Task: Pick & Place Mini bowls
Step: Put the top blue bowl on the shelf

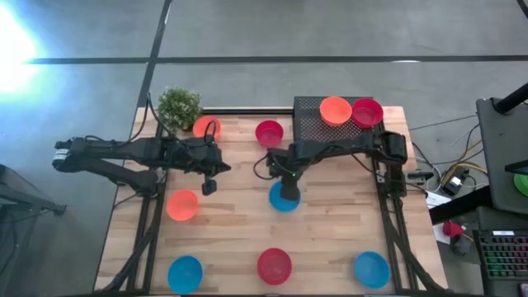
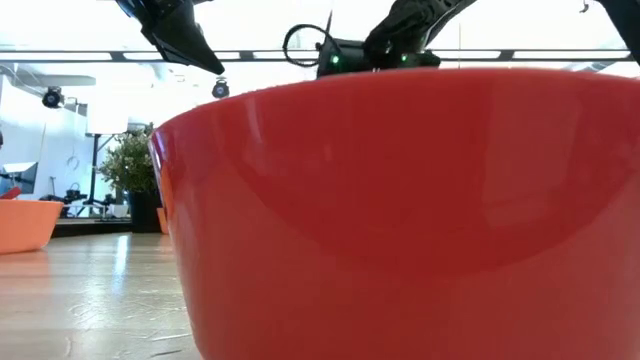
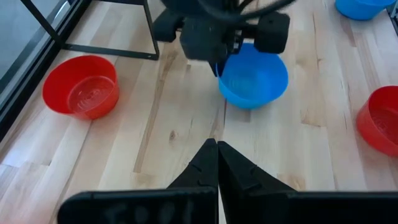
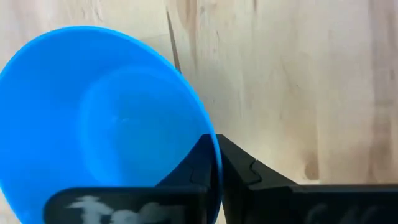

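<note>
The right gripper (image 1: pixel 286 188) is at the middle of the tabletop (image 1: pixel 330 239). Its fingers (image 4: pixel 205 163) are closed on the rim of a blue mini bowl (image 1: pixel 283 198), one inside the wall and one outside. The left gripper (image 1: pixel 209 186) hangs over the left half of the tabletop, its fingers pressed together and holding nothing. Other mini bowls stand along the near edge: blue (image 1: pixel 185 273), red (image 1: pixel 274 266), blue (image 1: pixel 371 269). An orange one (image 1: pixel 182 205) is near the left edge. At the far right corner, an orange bowl (image 1: pixel 335 110) and a red bowl (image 1: pixel 367 111) sit on a black tray (image 1: pixel 309 124).
</note>
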Tool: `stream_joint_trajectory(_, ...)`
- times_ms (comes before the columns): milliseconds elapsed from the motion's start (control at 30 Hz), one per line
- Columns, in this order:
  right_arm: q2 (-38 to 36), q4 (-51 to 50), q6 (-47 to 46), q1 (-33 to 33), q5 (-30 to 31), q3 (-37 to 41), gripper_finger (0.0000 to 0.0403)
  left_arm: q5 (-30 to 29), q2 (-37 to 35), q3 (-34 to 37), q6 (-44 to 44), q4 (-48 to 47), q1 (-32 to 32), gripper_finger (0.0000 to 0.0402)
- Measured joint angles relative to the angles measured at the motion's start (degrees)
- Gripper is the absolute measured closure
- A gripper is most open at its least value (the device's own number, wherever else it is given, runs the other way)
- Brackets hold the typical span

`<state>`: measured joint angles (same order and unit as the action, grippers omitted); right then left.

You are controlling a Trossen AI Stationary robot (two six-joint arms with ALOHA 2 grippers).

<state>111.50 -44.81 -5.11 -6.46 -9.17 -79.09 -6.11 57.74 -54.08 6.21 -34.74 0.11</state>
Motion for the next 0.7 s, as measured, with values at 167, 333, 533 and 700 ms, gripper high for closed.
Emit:
stream_joint_trajectory(167,-5.37,-0.86,-2.13,-0.59,-0.06,-0.28,0.0394,0.0,0.0,0.0,0.01,0.0,-0.01,0.0402)
stream_joint_trajectory(333,-11.96,-3.4,-5.44,-3.24,0.11,-1.34,0.0394,0.0,0.0,0.0,-0.02,0.02,0.0,0.0402)
stream_joint_trajectory(533,-19.75,-4.6,-10.0,-9.99,0.14,-5.21,0.0394,0.0,0.0,0.0,-0.36,0.15,-0.01,0.0402)
stream_joint_trajectory(700,-22.23,-6.41,-16.65,-18.51,0.23,-8.82,0.0395,0.0,0.0,0.0,-0.36,0.2,-0.01,0.0402)
